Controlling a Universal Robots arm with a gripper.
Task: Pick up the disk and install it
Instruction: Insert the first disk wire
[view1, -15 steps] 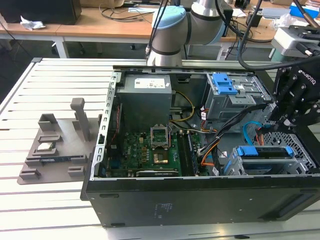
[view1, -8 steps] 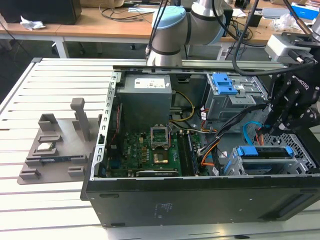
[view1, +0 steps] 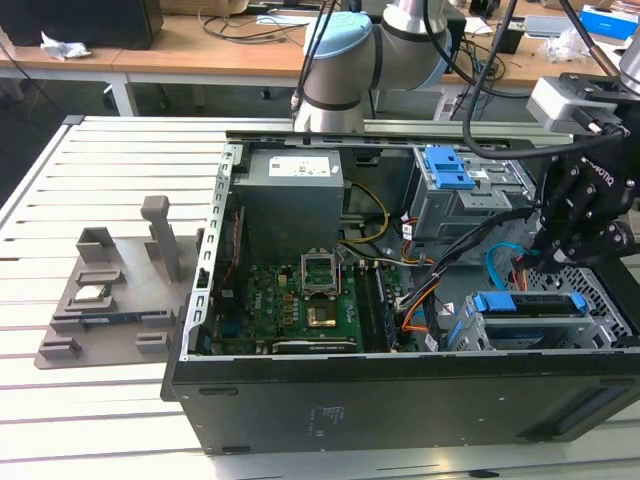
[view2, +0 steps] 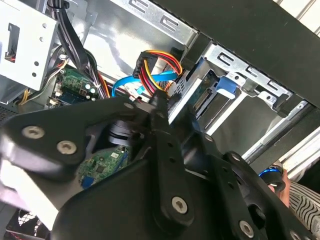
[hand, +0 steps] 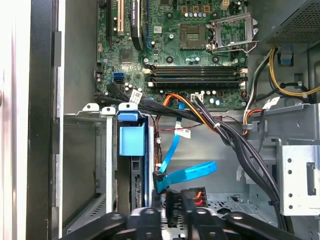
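**Disk sitting on edge in the lower drive cage, my gripper hanging just over it**

I am holding my gripper (hand: 172, 217) low inside the open computer case (view1: 400, 400), at the exterior view's right. Whether it is apart or together I cannot tell, as the linkage is blocking my own view of it. Nothing is showing as clamped in it.

Just beyond it a black power plug (hand: 186, 196) with red and orange wires and a blue data cable (hand: 185, 172) are lying loose across the case floor. I judge they are sitting free because they are waiting to be plugged in.

Beside them the disk (hand: 131, 142) is standing on edge in a slot of the grey drive cage (hand: 107, 165), with its blue carrier tab facing up out of the slot. That tab is likely the part meant for pushing or pulling. In the second wrist view the disk (view2: 226, 85) is lying between the cage rails. I cannot tell whether it is fully seated.

Farther off, the motherboard (hand: 190, 45) is lying flat with its processor socket (hand: 192, 32) open. Past it the power supply (view1: 290, 195) is filling the far corner.

Outside the case, right beside it, a grey parts fixture (view1: 100, 300) is resting on the slatted table (view1: 100, 160) and keeping a small silver chip (view1: 92, 293) in its recess.
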